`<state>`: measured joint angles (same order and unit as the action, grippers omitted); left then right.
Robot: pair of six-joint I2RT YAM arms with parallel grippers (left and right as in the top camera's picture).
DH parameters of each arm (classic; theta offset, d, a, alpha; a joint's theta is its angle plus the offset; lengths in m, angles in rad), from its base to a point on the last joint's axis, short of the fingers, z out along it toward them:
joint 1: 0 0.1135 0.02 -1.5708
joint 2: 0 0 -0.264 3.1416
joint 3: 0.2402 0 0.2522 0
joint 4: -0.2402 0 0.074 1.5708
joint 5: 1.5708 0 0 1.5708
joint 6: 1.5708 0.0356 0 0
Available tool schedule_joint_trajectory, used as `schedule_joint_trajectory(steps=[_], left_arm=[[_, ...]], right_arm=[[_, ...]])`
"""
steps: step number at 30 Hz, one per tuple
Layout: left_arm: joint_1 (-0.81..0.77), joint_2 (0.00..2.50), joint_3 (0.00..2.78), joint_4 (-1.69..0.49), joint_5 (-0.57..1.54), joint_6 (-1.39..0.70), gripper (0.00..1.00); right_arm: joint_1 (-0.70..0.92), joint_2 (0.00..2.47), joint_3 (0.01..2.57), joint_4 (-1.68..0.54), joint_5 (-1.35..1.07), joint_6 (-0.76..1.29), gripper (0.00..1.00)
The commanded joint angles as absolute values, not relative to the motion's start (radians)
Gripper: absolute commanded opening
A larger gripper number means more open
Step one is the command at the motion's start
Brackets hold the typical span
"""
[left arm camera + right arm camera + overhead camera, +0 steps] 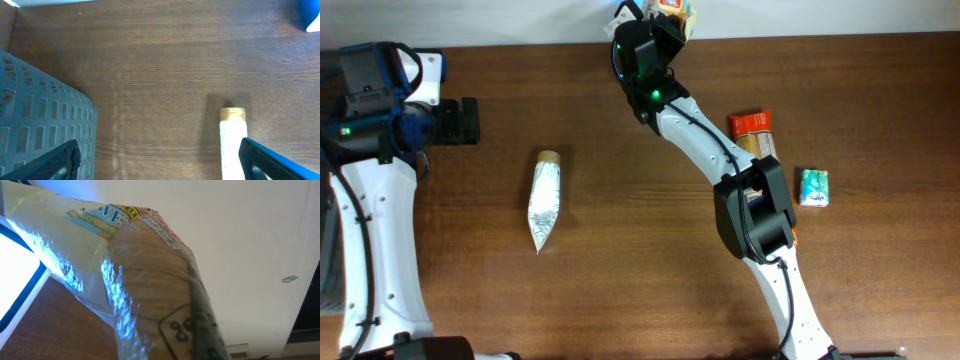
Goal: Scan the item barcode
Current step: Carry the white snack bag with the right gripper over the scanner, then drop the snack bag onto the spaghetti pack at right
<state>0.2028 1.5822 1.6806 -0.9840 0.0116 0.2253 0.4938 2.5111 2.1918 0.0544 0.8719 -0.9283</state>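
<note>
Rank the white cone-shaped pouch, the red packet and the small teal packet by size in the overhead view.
1. white cone-shaped pouch
2. red packet, partly hidden by the right arm, so its full size is unsure
3. teal packet

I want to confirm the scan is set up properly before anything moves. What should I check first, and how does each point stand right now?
1. Right gripper shut on the wrapped snack pack: ok.
2. Pack brought up beside the lit panel: ok, as the right wrist view shows them next to each other.
3. Barcode turned toward that panel: cannot tell, since no barcode shows in any view.
4. Left gripper open and holding nothing: ok.
5. White cone pouch lying on the table, apart from both arms: ok.
</note>
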Motion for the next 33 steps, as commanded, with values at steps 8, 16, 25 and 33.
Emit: schedule_joint_trajectory(steps=[8,16,25,33], left_arm=[[0.206,1.583,1.683,-0.983,0.022,0.241,0.99],[0.206,1.583,1.683,-0.983,0.022,0.241,0.99],[0.206,1.583,1.683,-0.983,0.022,0.241,0.99],[0.206,1.583,1.683,-0.983,0.022,0.241,0.99]], right_arm=[[0.512,2.510,2.210,0.069,0.918,-0.939,0.04],[0.477,2.108,2.210,-0.457,0.804,-0.414,0.04],[0.271,1.911,2.172,-1.689,0.070,0.152,0.04],[-0.031,1.911,1.702,-1.458,-0.078,0.151,0.04]])
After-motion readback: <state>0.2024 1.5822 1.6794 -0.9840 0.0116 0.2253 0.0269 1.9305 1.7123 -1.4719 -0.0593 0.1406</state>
